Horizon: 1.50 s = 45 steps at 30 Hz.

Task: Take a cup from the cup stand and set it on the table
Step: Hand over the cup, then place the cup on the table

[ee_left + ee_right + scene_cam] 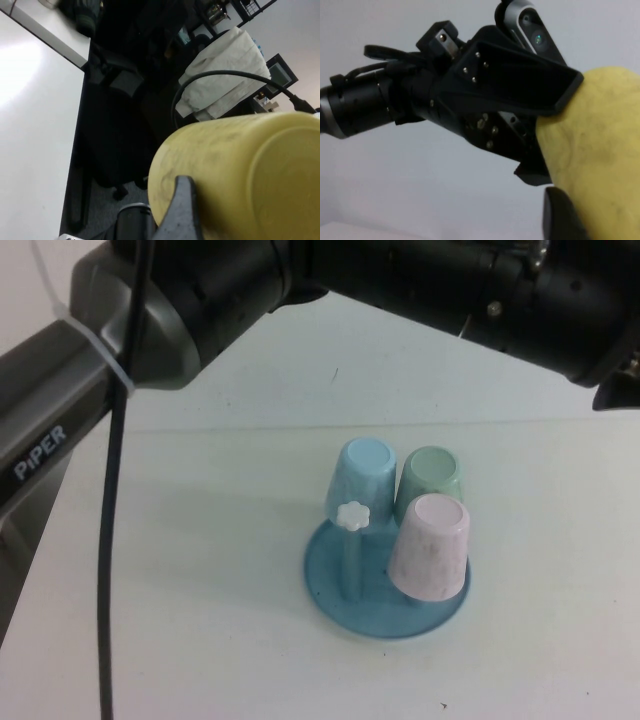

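Left gripper [540,145] clamped on cup [240,175] (held aloft), right gripper [565,220] against cup, grip unclear, stand [385,585] near table's [200,590] centre.

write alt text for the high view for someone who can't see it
A round blue cup stand sits on a white table with three cups upside down on its pegs: light blue, pale green and pale pink. One peg with a white flower cap is bare. One black robot arm crosses the top; neither the left nor the right gripper shows.
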Tool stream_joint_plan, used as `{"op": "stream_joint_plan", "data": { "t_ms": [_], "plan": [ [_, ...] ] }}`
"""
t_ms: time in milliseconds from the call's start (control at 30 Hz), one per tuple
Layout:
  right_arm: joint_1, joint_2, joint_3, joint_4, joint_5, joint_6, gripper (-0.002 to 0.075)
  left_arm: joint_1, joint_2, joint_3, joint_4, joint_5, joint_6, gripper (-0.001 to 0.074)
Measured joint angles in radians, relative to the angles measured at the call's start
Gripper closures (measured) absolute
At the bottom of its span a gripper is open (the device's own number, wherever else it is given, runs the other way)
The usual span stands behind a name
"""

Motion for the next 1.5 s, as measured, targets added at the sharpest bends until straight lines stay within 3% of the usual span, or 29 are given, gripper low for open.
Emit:
{"op": "stream_joint_plan", "data": {
  "t_ms": [133,200,333,467,533,600,633,700,767,867,1100,1333,1500],
  "plan": [
    [0.0,0.0,-0.004,0.002,0.004,-0.015,0.0597,-0.006,0.0,0.0,-0.012,-0.014,0.049,0.0191],
    [0.0,0.0,-0.009,0.008,0.017,-0.021,0.0661,-0.006,0.0,0.0,-0.026,-0.018,0.065,0.0204],
    [0.0,0.0,-0.015,0.008,0.029,-0.037,0.0696,-0.006,0.0,0.0,-0.032,-0.018,0.092,0.0202],
    [0.0,0.0,-0.017,0.008,-0.002,-0.074,0.07,-0.006,0.0,0.0,-0.012,-0.014,0.096,0.0086],
    [0.0,0.0,-0.017,0.008,-0.02,-0.076,0.07,-0.002,-0.002,0.0,0.003,-0.01,0.098,0.0066],
    [0.0,0.005,-0.017,0.008,-0.035,-0.058,0.07,0.007,-0.008,-0.002,0.05,-0.009,0.091,0.0105],
    [0.0,0.017,-0.019,-0.003,-0.036,-0.035,0.07,0.013,-0.014,-0.002,0.084,-0.008,0.075,0.016],
    [0.0,0.053,-0.032,-0.075,-0.031,0.022,0.0701,0.017,-0.027,-0.008,0.188,-0.007,0.025,0.0321],
    [0.0,0.11,-0.053,-0.202,0.0,0.108,0.0701,0.021,-0.042,-0.01,0.326,-0.003,-0.019,0.0538],
    [0.0,0.209,-0.1,-0.397,0.077,0.225,0.0701,0.013,-0.058,-0.01,0.566,0.005,-0.052,0.068],
    [0.0,0.461,-0.259,-0.764,0.26,0.374,0.0701,-0.065,-0.067,0.028,1.044,0.011,-0.157,0.0731],
    [0.003,0.706,-0.39,-1.032,0.404,0.477,0.0701,-0.247,-0.137,0.161,1.373,0.012,-0.266,0.0734],
    [0.086,0.836,-0.425,-1.156,0.413,0.548,0.0701,-0.336,-0.215,0.305,1.563,0.01,-0.379,0.0735]
  ]
}}
